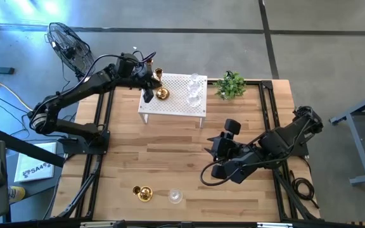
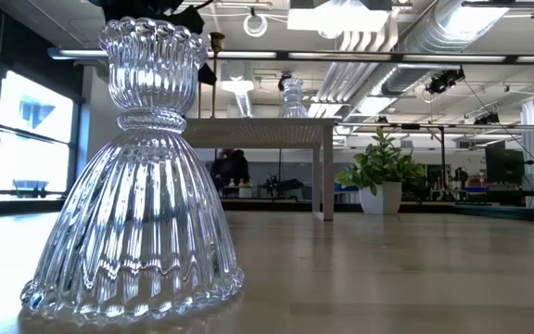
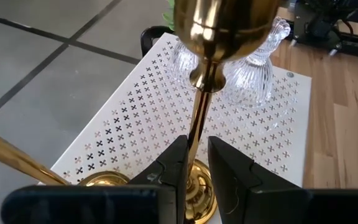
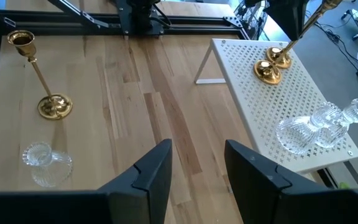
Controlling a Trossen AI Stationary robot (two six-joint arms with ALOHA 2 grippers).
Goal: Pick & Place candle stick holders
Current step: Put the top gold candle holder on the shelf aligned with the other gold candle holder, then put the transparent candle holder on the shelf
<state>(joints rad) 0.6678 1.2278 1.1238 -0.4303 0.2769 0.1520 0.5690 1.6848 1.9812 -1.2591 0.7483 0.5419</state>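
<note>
A white box [image 1: 32,168] printed "SA4" is lying on a dark side surface off the table's [image 1: 182,158] left edge; no other writing can be read.

The white perforated stand [image 1: 173,104] at the table's far edge is serving as the landmark. It is carrying 2 brass candle stick holders [image 1: 161,92] at its left end and 2 clear glass holders [image 1: 194,92] toward its right end. The left gripper [image 3: 196,163] is sitting over the stand's left end, its fingers narrowly parted on either side of one brass holder's slim stem [image 3: 196,127]; whether they are actually pinching the stem cannot be told. The second brass holder is standing just beside it.

A potted plant [image 1: 230,85] is standing just right of the stand.

Well in front of the stand, near the table's front edge, 1 brass holder [image 1: 143,192] and 1 glass holder [image 1: 175,197] are resting side by side on the wood.

The right gripper [image 4: 197,163] is hovering over the table in front of the stand's right end, fingers partly spread and holding nothing.
</note>
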